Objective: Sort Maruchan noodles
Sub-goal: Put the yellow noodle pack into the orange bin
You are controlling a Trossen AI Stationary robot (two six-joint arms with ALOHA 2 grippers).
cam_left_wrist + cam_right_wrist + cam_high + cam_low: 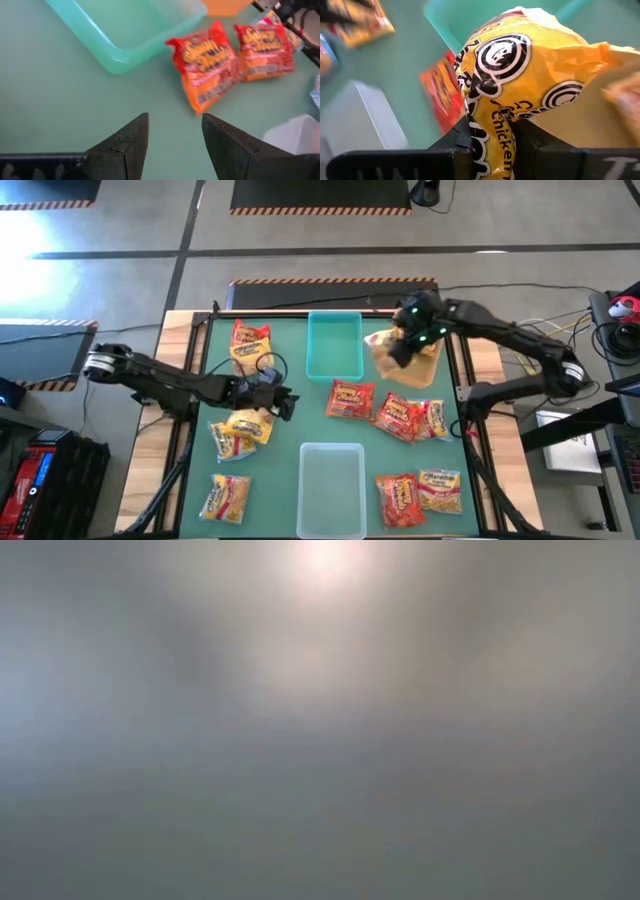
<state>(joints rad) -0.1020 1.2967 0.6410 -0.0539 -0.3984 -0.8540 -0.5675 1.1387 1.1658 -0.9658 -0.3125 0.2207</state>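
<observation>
- Pinching a yellow crinkly plastic Maruchan noodle packet (520,75) with black ring print and the word "Chicken" on it, my right gripper (492,132) has both dark fingers clamped on the packet's lower edge.
- From above, that right gripper (405,345) hangs over the tan rectangular bin (425,365) at the far right of the green table mat (290,430), with the packet bunched beneath it; my right arm reaches in from the right edge and folds back toward the far side.
- My left gripper (175,145) stands with its fingers apart and nothing between them, well above bare mat.
- Seen from above, my left arm stretches in from the left edge, its gripper (285,400) just beside a yellow packet (245,428) on the mat's left half.
- Two red-orange crinkly packets (207,65) lie flat ahead of my left fingers, side by side, just beside the teal translucent rectangular bin (335,345).
- Other packets lie scattered: one yellow near the far left (250,340), one at the near left (225,498), a red cluster right of centre (400,417), and two at the near right (420,492).
- A clear rectangular bin (332,485) sits at the near middle.
- My low camera gives only a grey blur.
</observation>
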